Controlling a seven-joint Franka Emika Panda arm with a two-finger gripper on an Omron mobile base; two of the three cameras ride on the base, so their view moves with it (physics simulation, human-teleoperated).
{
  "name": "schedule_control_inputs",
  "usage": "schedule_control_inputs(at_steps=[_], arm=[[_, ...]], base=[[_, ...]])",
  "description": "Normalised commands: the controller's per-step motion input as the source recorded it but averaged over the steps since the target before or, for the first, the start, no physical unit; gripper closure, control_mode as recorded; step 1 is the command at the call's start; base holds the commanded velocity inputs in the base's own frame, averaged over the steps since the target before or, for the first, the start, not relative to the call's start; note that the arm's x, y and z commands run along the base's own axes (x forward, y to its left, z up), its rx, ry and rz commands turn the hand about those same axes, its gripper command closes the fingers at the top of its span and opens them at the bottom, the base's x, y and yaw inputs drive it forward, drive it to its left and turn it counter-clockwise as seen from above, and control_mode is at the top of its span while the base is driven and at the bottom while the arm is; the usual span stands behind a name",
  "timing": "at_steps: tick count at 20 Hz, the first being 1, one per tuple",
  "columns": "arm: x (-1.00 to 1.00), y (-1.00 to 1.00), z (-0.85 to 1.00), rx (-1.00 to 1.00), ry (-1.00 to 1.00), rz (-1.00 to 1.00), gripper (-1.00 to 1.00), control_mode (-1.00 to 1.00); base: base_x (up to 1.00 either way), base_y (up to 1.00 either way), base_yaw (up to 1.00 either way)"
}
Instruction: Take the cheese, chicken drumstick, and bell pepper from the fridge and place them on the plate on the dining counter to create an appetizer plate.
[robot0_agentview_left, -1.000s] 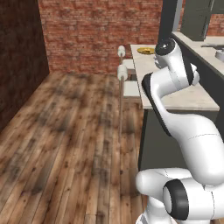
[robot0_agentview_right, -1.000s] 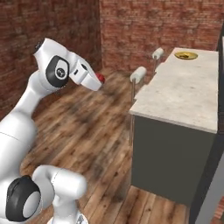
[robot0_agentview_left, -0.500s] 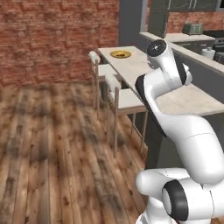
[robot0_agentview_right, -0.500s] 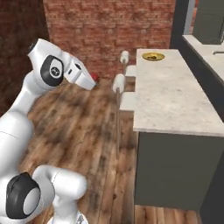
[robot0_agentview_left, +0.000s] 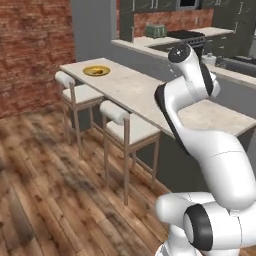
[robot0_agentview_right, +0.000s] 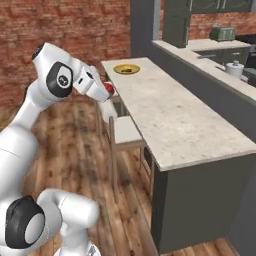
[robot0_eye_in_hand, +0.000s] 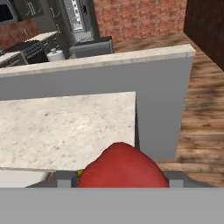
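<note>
My gripper (robot0_agentview_right: 108, 90) is shut on the dark-red bell pepper (robot0_agentview_right: 109, 88), held in the air just left of the dining counter (robot0_agentview_right: 165, 115) and above a stool. In the hand view the bell pepper (robot0_eye_in_hand: 124, 162) bulges between the fingers of the gripper (robot0_eye_in_hand: 118, 180), with the beige dining counter (robot0_eye_in_hand: 65, 127) below and beyond it. The plate (robot0_agentview_left: 96, 71), yellow-rimmed, sits near the far end of the dining counter (robot0_agentview_left: 140, 92); the same plate (robot0_agentview_right: 126, 69) holds something small and dark that I cannot make out. Far off stands the grey fridge (robot0_eye_in_hand: 78, 19), its pale inside showing.
Two padded stools (robot0_agentview_left: 127, 127) (robot0_agentview_left: 80, 92) stand along the counter's left side over wooden floor. A higher grey ledge (robot0_agentview_right: 210, 65) runs behind the counter, with a kettle (robot0_agentview_right: 234, 67) and a toaster (robot0_agentview_left: 156, 31) on the kitchen side. A brick wall (robot0_agentview_left: 30, 50) closes the left.
The whole picture has swung: the base has turned and the counter with plate and stools now lies broad ahead. The pepper stays in my gripper.
</note>
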Motion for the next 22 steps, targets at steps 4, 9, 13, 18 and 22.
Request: schedule_control_inputs(at_steps=[4,9,13,18,22], arm=[[0.0,0.0,0.0,0.0,0.0,0.0,1.0,1.0],[0.0,0.0,0.0,0.0,0.0,0.0,1.0,1.0],[0.0,0.0,0.0,0.0,0.0,0.0,1.0,1.0],[0.0,0.0,0.0,0.0,0.0,0.0,1.0,1.0],[0.0,0.0,0.0,0.0,0.0,0.0,1.0,1.0]], base=[[0.61,1.0,-0.48],[0.44,1.0,-0.39],[0.27,1.0,-0.3],[0.28,1.0,-0.26],[0.34,1.0,-0.24]])
